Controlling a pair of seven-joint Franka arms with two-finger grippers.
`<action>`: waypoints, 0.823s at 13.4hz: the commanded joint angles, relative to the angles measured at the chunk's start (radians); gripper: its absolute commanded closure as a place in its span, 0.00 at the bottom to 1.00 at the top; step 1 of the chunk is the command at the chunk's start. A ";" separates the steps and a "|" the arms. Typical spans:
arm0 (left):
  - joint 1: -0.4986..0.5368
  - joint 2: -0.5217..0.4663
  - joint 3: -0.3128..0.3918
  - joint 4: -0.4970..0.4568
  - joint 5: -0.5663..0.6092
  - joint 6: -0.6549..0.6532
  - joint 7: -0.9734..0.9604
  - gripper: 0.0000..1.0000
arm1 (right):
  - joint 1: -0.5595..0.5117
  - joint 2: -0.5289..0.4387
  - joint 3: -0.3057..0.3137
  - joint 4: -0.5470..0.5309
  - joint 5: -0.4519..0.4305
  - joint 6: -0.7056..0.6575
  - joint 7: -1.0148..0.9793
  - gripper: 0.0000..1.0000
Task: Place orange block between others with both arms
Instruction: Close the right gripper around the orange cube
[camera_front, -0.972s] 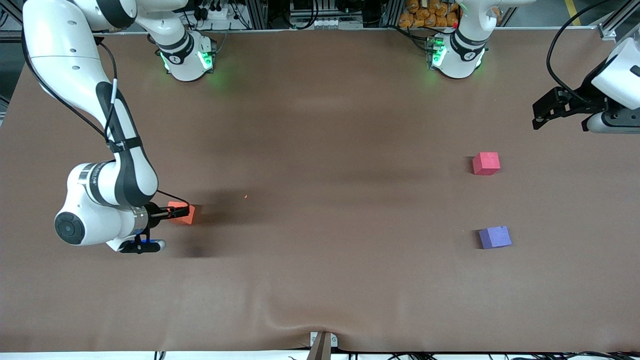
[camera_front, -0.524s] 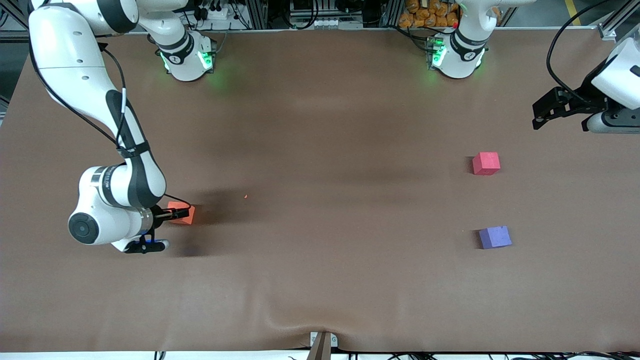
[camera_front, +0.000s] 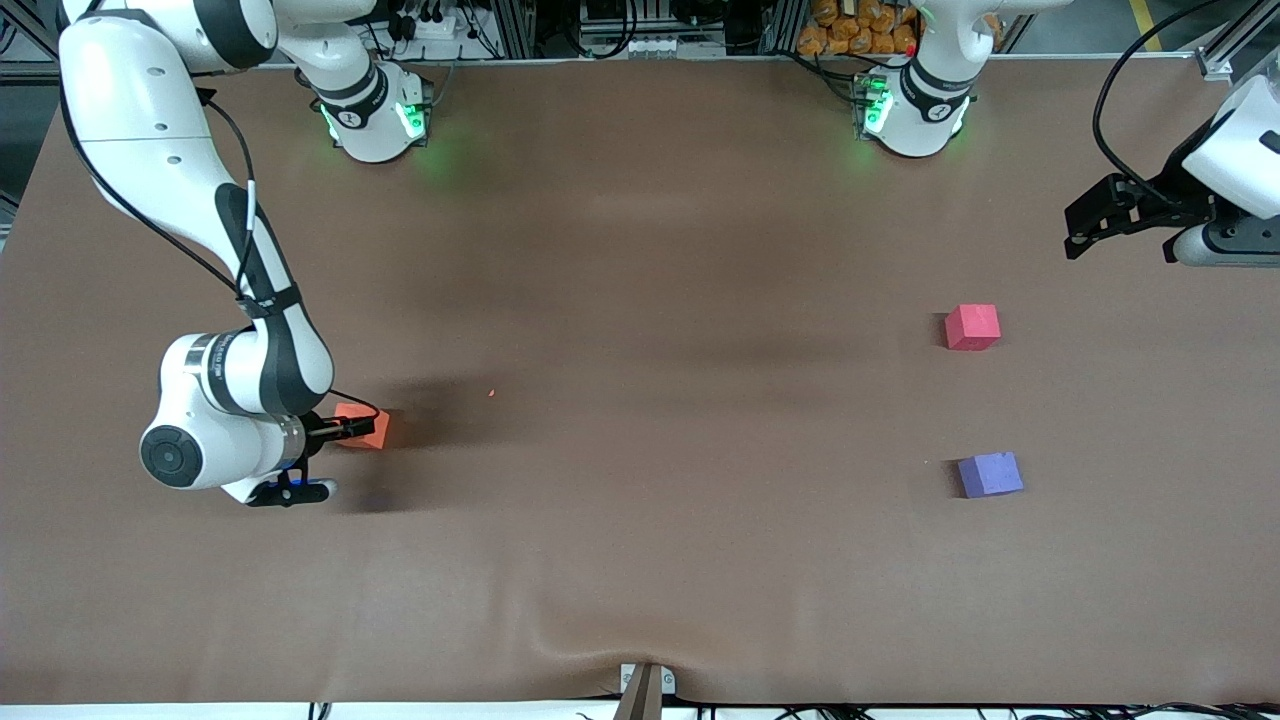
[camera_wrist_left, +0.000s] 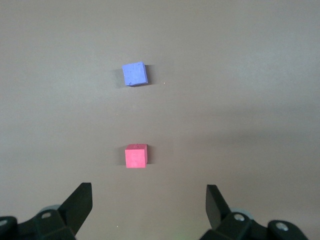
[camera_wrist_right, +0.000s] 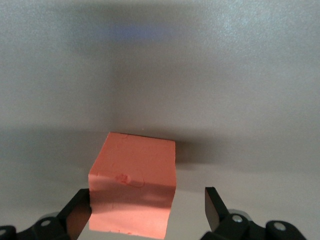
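Apparently light and a little soft, the orange block (camera_wrist_right: 133, 186) rests on the table (camera_front: 640, 560), well apart from the red-pink cube (camera_front: 972, 327), toward the right arm's end. The right gripper (camera_wrist_right: 148, 207) is spread open around it; pinch two flat faces. The left gripper (camera_wrist_left: 148, 204) waits open high above the table.

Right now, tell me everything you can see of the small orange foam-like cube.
The small orange foam-like cube is matte, with one small scuff on a face in the right wrist view. It sits flat on the brown table at the right arm's end, apart from the other two cubes. The right gripper is low around it, open, the cube between its fingers with a visible gap on one side.
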 joint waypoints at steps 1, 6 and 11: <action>0.005 -0.009 -0.004 0.003 0.008 -0.007 0.010 0.00 | -0.006 0.003 0.004 -0.013 -0.008 0.026 0.003 0.00; 0.007 -0.008 -0.004 0.003 0.008 -0.007 0.013 0.00 | -0.002 0.015 0.004 -0.013 -0.005 0.055 0.005 0.06; 0.008 -0.008 -0.004 0.003 0.008 -0.007 0.013 0.00 | -0.003 0.015 0.004 -0.010 -0.003 0.055 0.006 0.56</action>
